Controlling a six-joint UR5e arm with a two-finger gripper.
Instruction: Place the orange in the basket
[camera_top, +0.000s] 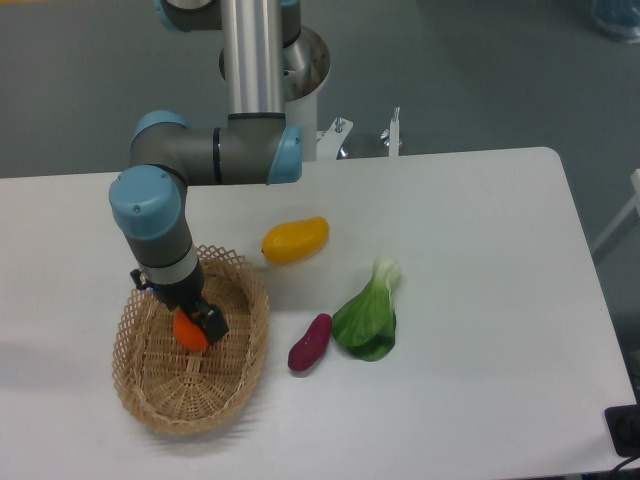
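A: Taking the fixed camera view, with the basket as the reference point: where is the gripper?

B: It hangs over the basket's interior, toward the upper middle of the oval, pointing down from the arm.

A: State of the fingers?

B: Opening to release the orange. The fruit shows between the dark finger parts, partly covered by them.

A: Location of the orange relative to the basket?

B: Inside the rim outline, above the woven floor. Whether it touches the floor cannot be told from this angle.

A: Other items, relative to the basket?

B: A yellow mango-shaped fruit lies beyond the basket's upper right rim, apart from it. A purple sweet potato lies just beside the right rim. A green leafy vegetable lies farther right, next to the sweet potato. All rest on the white table.
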